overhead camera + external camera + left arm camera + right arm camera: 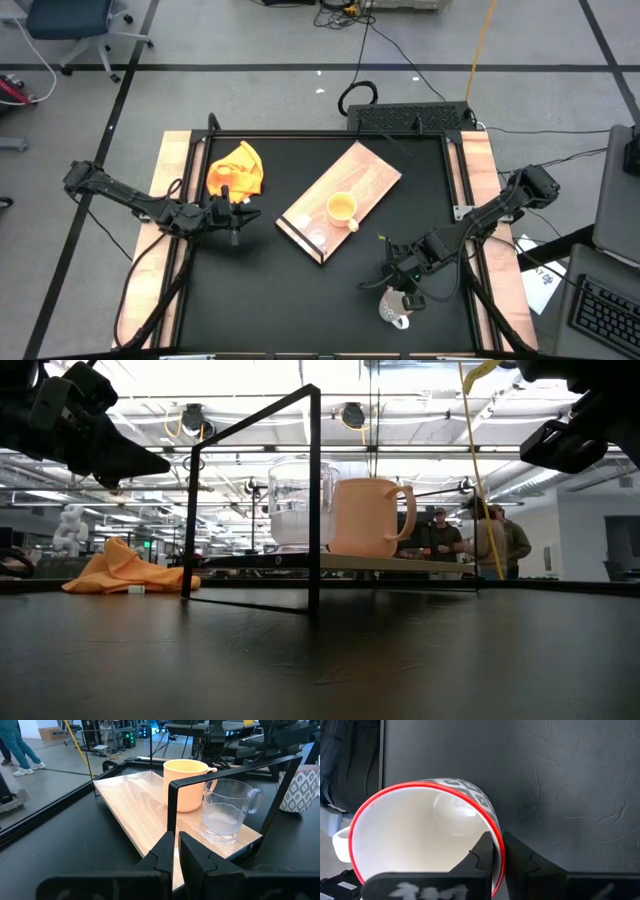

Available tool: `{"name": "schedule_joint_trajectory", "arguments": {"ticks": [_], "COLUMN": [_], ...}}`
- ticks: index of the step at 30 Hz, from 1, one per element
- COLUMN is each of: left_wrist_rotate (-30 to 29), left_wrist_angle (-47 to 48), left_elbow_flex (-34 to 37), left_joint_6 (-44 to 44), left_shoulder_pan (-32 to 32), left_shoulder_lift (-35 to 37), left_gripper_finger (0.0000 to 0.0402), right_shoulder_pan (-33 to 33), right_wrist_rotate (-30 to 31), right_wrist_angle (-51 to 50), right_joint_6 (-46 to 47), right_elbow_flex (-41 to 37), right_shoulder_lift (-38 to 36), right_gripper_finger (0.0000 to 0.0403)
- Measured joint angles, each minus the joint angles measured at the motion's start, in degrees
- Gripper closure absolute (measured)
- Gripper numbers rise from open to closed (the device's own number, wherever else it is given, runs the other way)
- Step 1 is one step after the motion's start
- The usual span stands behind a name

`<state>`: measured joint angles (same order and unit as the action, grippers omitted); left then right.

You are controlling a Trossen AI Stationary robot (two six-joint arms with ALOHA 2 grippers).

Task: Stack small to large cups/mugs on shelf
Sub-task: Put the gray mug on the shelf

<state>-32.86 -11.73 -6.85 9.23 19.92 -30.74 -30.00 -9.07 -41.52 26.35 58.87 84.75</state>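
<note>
Crumpled yellow cloth (236, 170) on black tabletop (250, 290), people (495, 540) behind

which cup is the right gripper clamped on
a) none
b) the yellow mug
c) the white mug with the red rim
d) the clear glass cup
c: the right gripper pinches the rim of the white mug, off the board; the yellow mug and glass cup stand on the wooden board.

The shelf (340, 200) lies mid-table. On it stand the handled mug (342, 208) and, at its seven o'clock, the glass cup (316, 237). The cloth (236, 170) lies at the shelf's nine o'clock, the patterned mug (395, 308) at five o'clock.
</note>
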Motion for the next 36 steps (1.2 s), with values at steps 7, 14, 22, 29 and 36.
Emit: {"name": "schedule_joint_trajectory", "arguments": {"ticks": [7,14,22,29,36], "left_wrist_rotate": [0.00,0.00,0.00,-0.02,-0.02], "left_wrist_angle": [-0.02,-0.04,-0.10,-0.11,-0.09], "left_elbow_flex": [0.00,0.00,0.00,0.00,0.00], "left_joint_6": [0.01,0.04,0.04,0.04,0.04], "left_shoulder_pan": [-0.01,-0.02,-0.02,0.00,-0.02], "left_shoulder_lift": [0.00,0.00,0.01,0.02,0.00], "left_gripper_finger": [0.0371,0.0371,0.0371,0.0371,0.0371], "right_shoulder_pan": [-0.10,-0.52,-0.83,-0.87,-0.87], "right_wrist_rotate": [0.06,6.58,7.91,7.88,7.88], "right_wrist_angle": [-1.33,-12.46,-13.66,-13.86,-13.71], "right_joint_6": [0.14,-1.95,-4.92,-5.66,-5.46], "right_elbow_flex": [0.66,7.62,11.49,12.00,12.00], "right_shoulder_lift": [0.08,0.26,0.22,0.20,0.20], "right_gripper_finger": [0.0392,0.0392,0.0392,0.0391,0.0391]}}
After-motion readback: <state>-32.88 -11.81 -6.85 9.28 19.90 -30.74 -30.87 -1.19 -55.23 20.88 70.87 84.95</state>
